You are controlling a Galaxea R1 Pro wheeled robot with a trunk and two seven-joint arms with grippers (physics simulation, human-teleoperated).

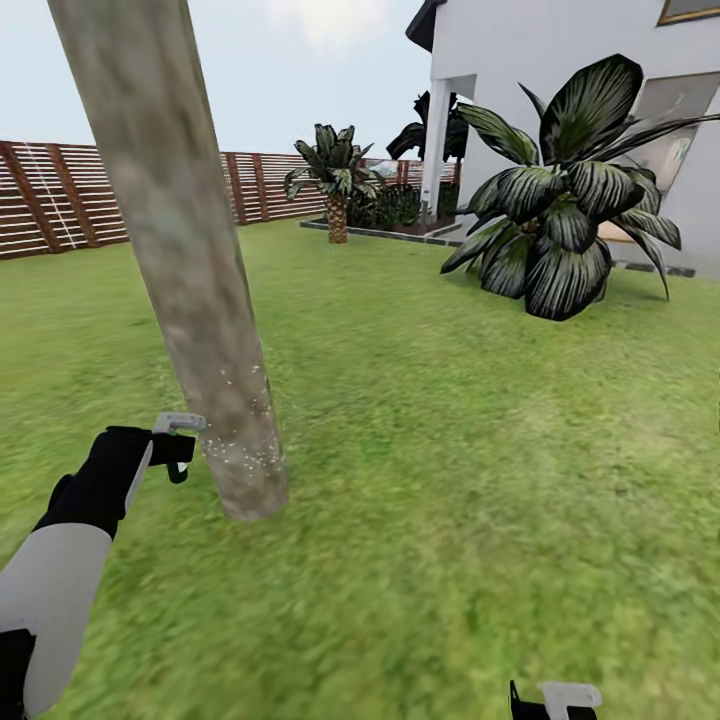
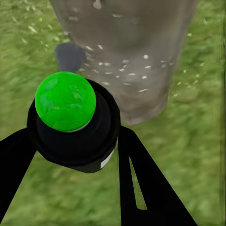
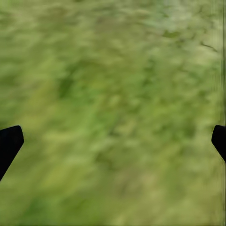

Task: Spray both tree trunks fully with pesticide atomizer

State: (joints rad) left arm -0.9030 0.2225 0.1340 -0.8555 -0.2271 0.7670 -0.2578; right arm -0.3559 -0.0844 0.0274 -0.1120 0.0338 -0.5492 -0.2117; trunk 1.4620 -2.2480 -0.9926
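my left fingers [image 2: 75, 155] are clamped on the atomizer [image 2: 70, 125], one black finger on each side of its dark body; its green cap [image 2: 65, 100] faces the wrist camera; from the head view the left fingers [image 1: 175, 445] sit just beside the trunk [image 1: 190, 270], low down near its base; the atomizer itself is hard to make out there.

the trunk is thick, mottled grey-tan, and leans across the head view from the top left down to the lawn [image 1: 450, 450]; white specks [image 1: 245, 410] dot its lower part; in the left wrist view the same specks [image 2: 127, 66] lie on the trunk [image 2: 127, 47] and on the grass [image 2: 28, 28] beside it.

my right fingers [image 3: 113, 136] are wide apart over bare grass, only the black tips [image 3: 9, 143] showing at either edge; in the head view the right fingers [image 1: 555, 700] hang low at the bottom edge, well apart from the trunk.

beyond, a slatted fence [image 1: 60, 200] closes the lawn; a small palm [image 1: 335, 185] stands near a white house [image 1: 560, 60], and a big dark-leaved plant [image 1: 565, 200] sits in front of it.
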